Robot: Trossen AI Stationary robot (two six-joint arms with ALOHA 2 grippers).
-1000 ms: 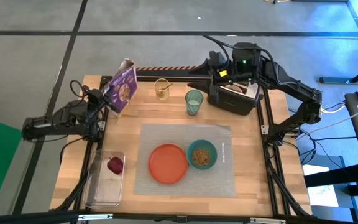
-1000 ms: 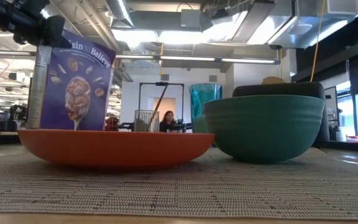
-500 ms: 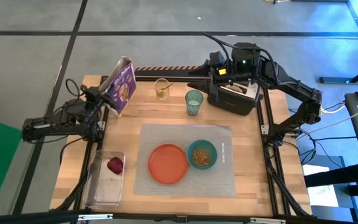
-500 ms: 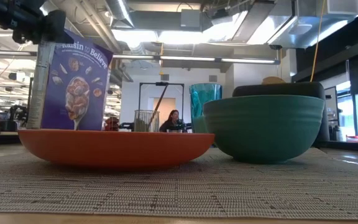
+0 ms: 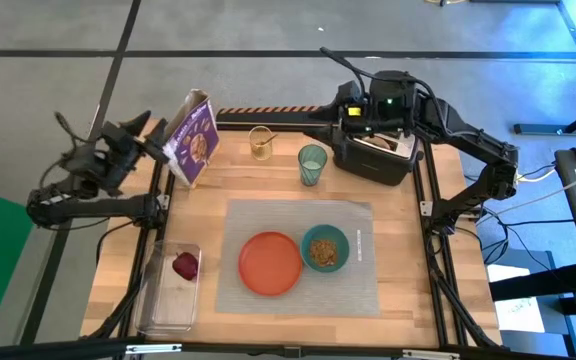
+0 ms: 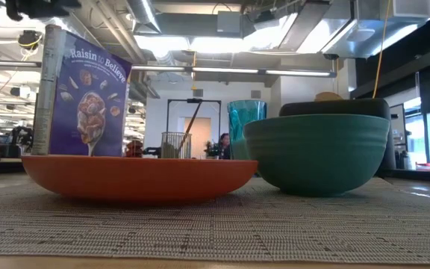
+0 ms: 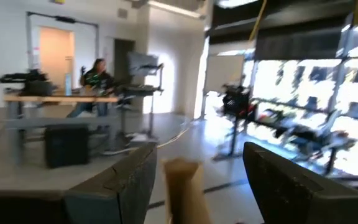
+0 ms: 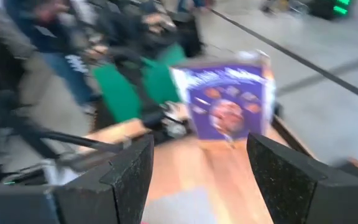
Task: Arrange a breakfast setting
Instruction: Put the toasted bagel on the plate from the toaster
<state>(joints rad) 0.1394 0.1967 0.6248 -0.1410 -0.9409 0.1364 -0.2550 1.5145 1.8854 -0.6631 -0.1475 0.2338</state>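
Note:
The grey placemat [image 5: 360, 268] lies at the table's middle. On it sit the orange plate [image 5: 270, 263] and the teal bowl [image 5: 324, 247], which holds brown cereal. The green cup [image 5: 312, 163] and a small glass with the gold spoon [image 5: 260, 142] stand behind the mat. The dark red fruit [image 5: 185, 265] lies in a clear tray [image 5: 171, 300] at the near left. My left gripper [image 5: 148, 138] is open, off the table's far left, a little apart from the purple cereal box [image 5: 193, 138]. My right gripper [image 5: 340, 108] hangs open above the black toaster [image 5: 373, 152].
The cereal box [image 6: 84, 93] stands upright on its base at the far left. In the left wrist view its tan top edge [image 7: 182, 186] shows between my open fingers. A tan piece [image 6: 327, 96] sticks up from the toaster. Bare wood lies right of the mat.
My left gripper has opened and let go of the cereal box, then drawn back toward the table's left edge and up. The box, tilted a second ago, now stands upright on the table. My right arm has begun to move, its gripper turning a little.

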